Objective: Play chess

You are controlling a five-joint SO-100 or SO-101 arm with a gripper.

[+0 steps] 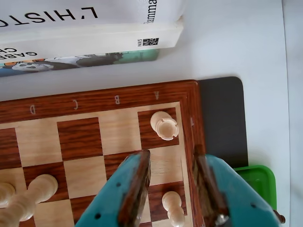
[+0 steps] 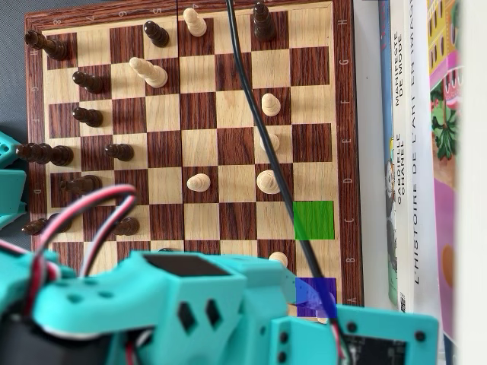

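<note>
Gripper [image 1: 171, 182] in the wrist view hangs low over the chessboard [image 1: 94, 101] near its lettered edge, jaws spread wide apart and clamped on nothing; between them a light pawn [image 1: 173, 206] stands upright on a dark square, touching neither finger; just beyond, on the dark corner square of file A, a light rook [image 1: 164, 125] stands alone — well clear of the fingers. Books [image 1: 90, 35] lie stacked past the board's edge. In the overhead view the teal arm [image 2: 198, 308] covers the board's bottom rows; a green highlighted square [image 2: 314, 220] and a blue highlighted square [image 2: 316, 295] sit in the right-hand column — dark pieces [image 2: 87, 118] line the left side; a black cable [image 2: 255, 122] crosses the board.
</note>
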